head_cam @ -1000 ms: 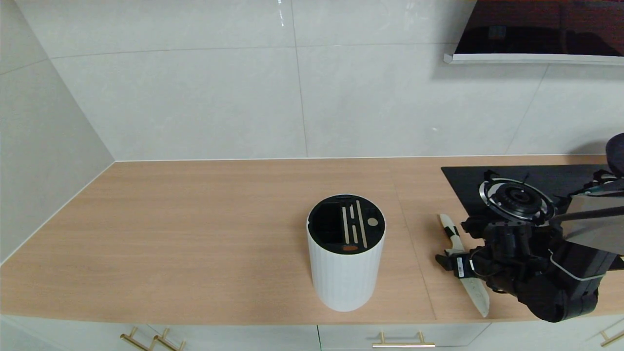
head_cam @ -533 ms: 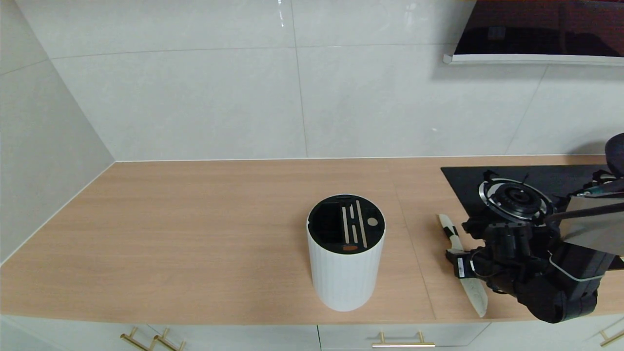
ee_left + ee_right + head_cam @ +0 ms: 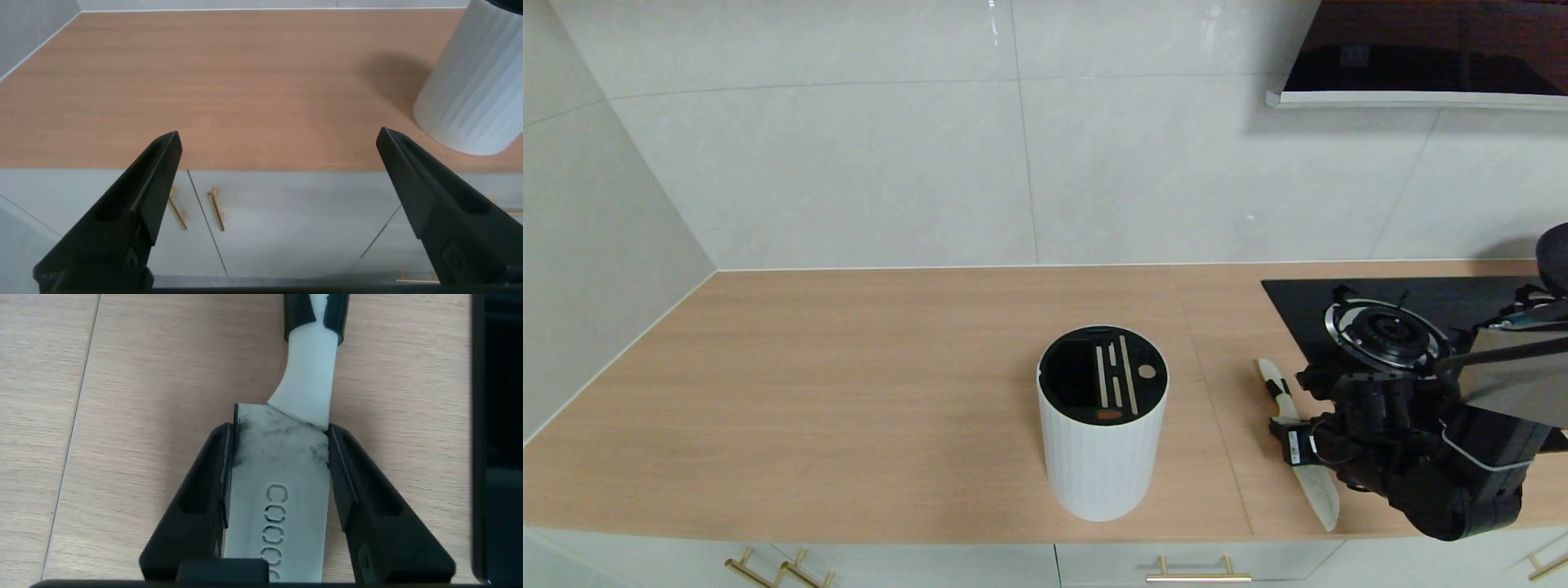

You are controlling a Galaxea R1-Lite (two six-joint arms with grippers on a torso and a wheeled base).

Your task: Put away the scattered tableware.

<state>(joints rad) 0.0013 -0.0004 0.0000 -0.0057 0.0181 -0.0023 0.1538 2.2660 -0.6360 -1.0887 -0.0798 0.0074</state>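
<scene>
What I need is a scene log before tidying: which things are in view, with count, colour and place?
counter: 1, light wood, along the tiled wall.
holder: 1, white ribbed, black slotted top, upright mid-counter.
hob: 1, black, metal burner ring, counter's right rear.
knife: 1, white, speckled blade, lying flat between holder and hob.
left end effector: 1, black, open, by the counter's front edge.
right end effector: 1, black, closed on the knife blade.
</scene>
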